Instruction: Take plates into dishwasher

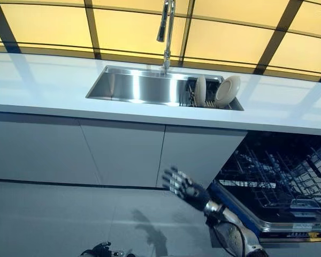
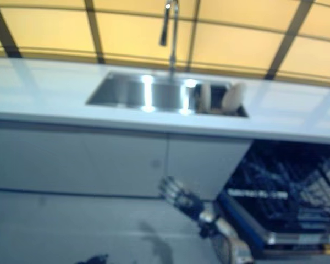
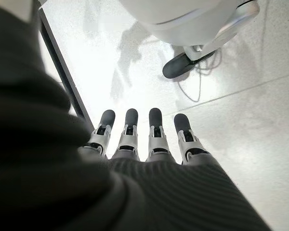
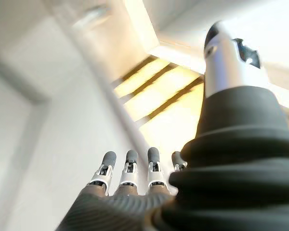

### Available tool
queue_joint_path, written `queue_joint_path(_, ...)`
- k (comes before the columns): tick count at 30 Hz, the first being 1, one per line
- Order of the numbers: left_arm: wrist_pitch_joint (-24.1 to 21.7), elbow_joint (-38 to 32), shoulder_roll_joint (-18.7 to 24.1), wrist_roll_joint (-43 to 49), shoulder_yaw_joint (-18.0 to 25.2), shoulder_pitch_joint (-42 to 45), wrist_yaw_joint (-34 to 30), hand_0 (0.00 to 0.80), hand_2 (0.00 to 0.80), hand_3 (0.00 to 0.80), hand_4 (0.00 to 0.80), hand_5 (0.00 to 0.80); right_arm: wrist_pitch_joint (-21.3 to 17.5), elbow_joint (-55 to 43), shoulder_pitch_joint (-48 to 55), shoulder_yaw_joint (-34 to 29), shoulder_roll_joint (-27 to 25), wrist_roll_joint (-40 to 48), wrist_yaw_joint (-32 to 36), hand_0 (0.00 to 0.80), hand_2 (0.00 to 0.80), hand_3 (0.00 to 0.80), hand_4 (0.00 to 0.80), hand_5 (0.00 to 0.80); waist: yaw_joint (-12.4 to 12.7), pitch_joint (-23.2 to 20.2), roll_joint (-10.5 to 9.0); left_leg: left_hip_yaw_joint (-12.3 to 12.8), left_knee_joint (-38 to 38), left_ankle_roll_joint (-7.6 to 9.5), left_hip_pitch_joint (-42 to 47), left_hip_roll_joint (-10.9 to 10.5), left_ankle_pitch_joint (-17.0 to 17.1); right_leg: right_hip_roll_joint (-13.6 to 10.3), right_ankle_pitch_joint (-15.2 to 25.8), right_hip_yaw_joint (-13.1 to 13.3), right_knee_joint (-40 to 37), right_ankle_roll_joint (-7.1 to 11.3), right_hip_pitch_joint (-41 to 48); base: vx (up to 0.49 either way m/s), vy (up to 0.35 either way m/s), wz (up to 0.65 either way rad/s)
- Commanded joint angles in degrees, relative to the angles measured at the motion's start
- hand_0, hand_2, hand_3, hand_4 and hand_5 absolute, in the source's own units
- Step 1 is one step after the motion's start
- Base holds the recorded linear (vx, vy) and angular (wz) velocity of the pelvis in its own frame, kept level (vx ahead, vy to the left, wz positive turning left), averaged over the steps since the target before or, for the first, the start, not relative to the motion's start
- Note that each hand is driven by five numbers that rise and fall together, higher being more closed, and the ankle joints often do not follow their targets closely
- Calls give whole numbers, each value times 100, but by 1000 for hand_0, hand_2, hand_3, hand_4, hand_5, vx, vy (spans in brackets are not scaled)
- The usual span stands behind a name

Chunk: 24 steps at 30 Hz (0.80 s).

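Overhead, white countertop (image 1: 48, 85) holds a steel sink (image 1: 134, 85).

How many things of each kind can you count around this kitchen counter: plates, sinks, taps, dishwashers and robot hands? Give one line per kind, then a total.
Plates: 2
Sink: 1
Tap: 1
Dishwasher: 1
Robot hands: 2, right hand, left hand
Total: 7

Right hand (image 1: 183, 187) raised, left hand (image 3: 149, 144) lowered, both empty.
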Motion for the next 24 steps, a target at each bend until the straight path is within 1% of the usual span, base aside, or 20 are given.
queue_joint_path(1,28,212,-101,121,-259,-583,81,0,0,0,0,0,-695,-895,-1180,-603,232,753,-715,0,0,0,0,0,21,515,341,-97,372,499,84,-360,-815,-231,-334,25,1584,516,-574,-10,132,-14)
queue_joint_path(2,15,233,-104,121,-265,-595,85,0,0,0,0,0,-727,-934,-1227,-609,245,739,-799,0,0,0,0,0,27,520,343,-108,387,508,70,-368,-819,-243,-318,37,1659,521,-609,-1,146,-12)
queue_joint_path(3,-23,318,-113,174,-298,-644,85,0,0,0,0,0,-928,-1016,-1461,-661,254,683,-1087,0,0,0,0,0,50,537,372,-174,434,536,33,-389,-834,-281,-213,98,1992,507,-732,16,172,-10)
queue_joint_path(5,-132,580,-74,267,-424,-763,53,0,0,0,0,0,-1438,-1106,-1995,-747,101,56,-1945,0,0,0,0,0,100,543,444,-292,510,546,-25,-399,-852,-341,136,167,2835,452,-1034,46,200,-10)
queue_joint_path(6,-147,659,-59,272,-469,-799,49,0,0,0,0,0,-1531,-1083,-2162,-762,-24,-234,-2332,0,0,0,0,0,113,549,453,-310,532,541,-26,-401,-872,-382,266,151,3085,469,-1168,82,135,-15)
queue_joint_path(8,-128,748,-5,289,-524,-820,43,0,0,0,0,0,-1746,-862,-2637,-837,-413,-944,-3097,0,0,0,0,0,140,559,446,-340,521,521,39,-416,-894,-455,396,92,3170,481,-1336,126,94,-26)
queue_joint_path(9,-92,775,21,319,-518,-839,35,0,0,0,0,0,-1537,-779,-2864,-844,-612,-1287,-3548,0,0,0,0,0,149,564,442,-329,500,506,82,-420,-908,-463,460,3,3135,504,-1459,150,53,-13)
queue_joint_path(10,-62,805,38,329,-510,-864,27,0,0,0,0,0,-1511,-689,-3039,-873,-784,-1618,-3823,0,0,0,0,0,147,569,429,-337,481,495,119,-437,-920,-454,479,-50,3030,501,-1542,188,19,3)
queue_joint_path(11,-68,884,58,321,-525,-882,21,0,0,0,0,0,-1439,-559,-3293,-897,-1076,-1936,-4126,0,0,0,0,0,135,559,383,-367,462,488,173,-487,-947,-401,441,-97,2710,480,-1597,231,-6,9)
queue_joint_path(12,-93,962,61,362,-530,-906,9,0,0,0,0,0,-1156,-489,-3480,-914,-1322,-2073,-4425,0,0,0,0,0,112,559,333,-396,475,489,212,-550,-997,-344,379,-139,2374,473,-1591,268,-21,17)
queue_joint_path(13,-127,1041,43,420,-523,-925,8,0,0,0,0,0,-931,-408,-3614,-947,-1509,-2195,-4601,0,0,0,0,0,78,559,287,-436,502,488,249,-616,-1051,-294,325,-164,2012,467,-1571,315,-29,25)
queue_joint_path(14,-172,1149,1,456,-543,-929,42,0,0,0,0,0,-806,-304,-3769,-967,-1724,-2211,-4713,0,0,0,0,0,24,540,225,-500,530,478,310,-710,-1111,-200,293,-173,1538,471,-1572,251,-23,21)
queue_joint_path(15,-180,1166,-14,454,-550,-933,51,0,0,0,0,0,-793,-285,-3798,-961,-1758,-2188,-4719,0,0,0,0,0,8,547,234,-519,532,475,333,-709,-1128,-176,298,-188,1457,472,-1548,386,-31,17)
queue_joint_path(16,-175,1253,-74,495,-569,-944,88,0,0,0,0,0,-530,-252,-4001,-955,-2040,-2067,-4816,0,0,0,0,0,-76,521,165,-634,557,463,447,-825,-1202,-54,392,-174,1032,498,-1648,432,-49,21)
queue_joint_path(18,-162,1321,-128,561,-584,-978,83,0,0,0,0,0,-241,-251,-4264,-903,-2278,-2113,-4932,0,0,0,0,0,-168,521,99,-769,632,459,671,-909,-1349,-32,694,-225,563,556,-1821,484,-86,40)
queue_joint_path(19,-159,1325,-135,574,-584,-983,80,0,0,0,0,0,-198,-261,-4298,-891,-2303,-2128,-4959,0,0,0,0,0,-183,530,106,-784,651,457,704,-900,-1377,-27,716,-246,517,559,-1829,376,-101,51)
queue_joint_path(21,-163,1319,-126,668,-594,-972,43,0,0,0,0,0,48,-272,-4506,-843,-2453,-2280,-5108,0,0,0,0,0,-221,543,77,-834,792,448,935,-868,-1587,-102,881,-397,347,565,-1962,481,-157,36)
queue_joint_path(22,-197,1315,-94,762,-595,-935,13,0,0,0,0,0,171,-240,-4658,-820,-2538,-2355,-5185,0,0,0,0,0,-226,532,49,-835,882,456,1097,-841,-1769,-175,999,-466,425,551,-2029,644,-244,31)
queue_joint_path(23,-231,1328,-68,829,-590,-913,-4,0,0,0,0,0,260,-208,-4807,-796,-2610,-2417,-5218,0,0,0,0,0,-235,494,29,-865,982,457,1231,-823,-1945,-188,1006,-470,572,523,-2018,583,-242,28)
queue_joint_path(24,-231,1336,-62,851,-581,-912,-2,0,0,0,0,0,268,-178,-4864,-790,-2644,-2492,-5200,0,0,0,0,0,-240,474,25,-892,1007,457,1274,-818,-1991,-184,964,-466,618,503,-1986,554,-265,17)
